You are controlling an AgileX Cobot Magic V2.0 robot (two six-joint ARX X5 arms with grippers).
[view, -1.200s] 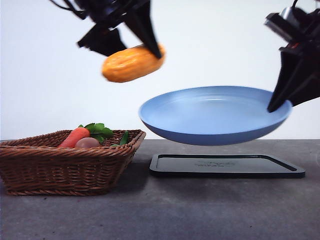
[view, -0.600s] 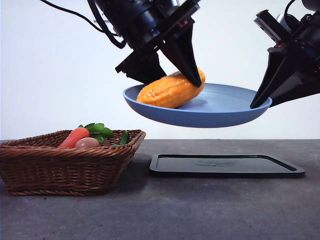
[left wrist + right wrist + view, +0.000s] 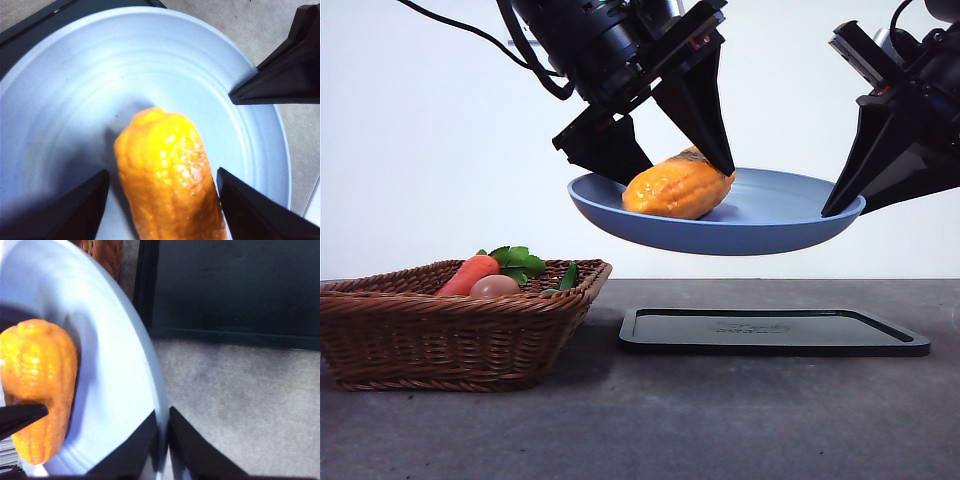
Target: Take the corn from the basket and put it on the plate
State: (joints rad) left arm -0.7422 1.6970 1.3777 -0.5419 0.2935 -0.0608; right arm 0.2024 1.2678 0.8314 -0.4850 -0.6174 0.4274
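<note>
The corn (image 3: 678, 187) lies in the light blue plate (image 3: 770, 225), which hangs in the air above the black tray. My left gripper (image 3: 685, 175) stands over it, open, with one jaw on each side of the cob and a small gap at both. The left wrist view shows the corn (image 3: 167, 180) between those spread jaws (image 3: 161, 172) on the plate (image 3: 75, 85). My right gripper (image 3: 838, 208) is shut on the plate's right rim; in the right wrist view its jaws (image 3: 164, 427) pinch the plate (image 3: 125, 365) beside the corn (image 3: 40, 390). The basket (image 3: 450, 335) sits on the table at the left.
A carrot (image 3: 468, 274), a pinkish egg-like item (image 3: 495, 286) and green leaves (image 3: 515, 260) lie in the basket. The flat black tray (image 3: 770, 332) rests on the grey table right under the raised plate. In the left wrist view the right gripper's jaws (image 3: 280, 75) reach over the plate's rim.
The corn went from held in the air left of the plate to lying in it. The plate rose and shifted left. The left gripper's jaws have spread off the cob.
</note>
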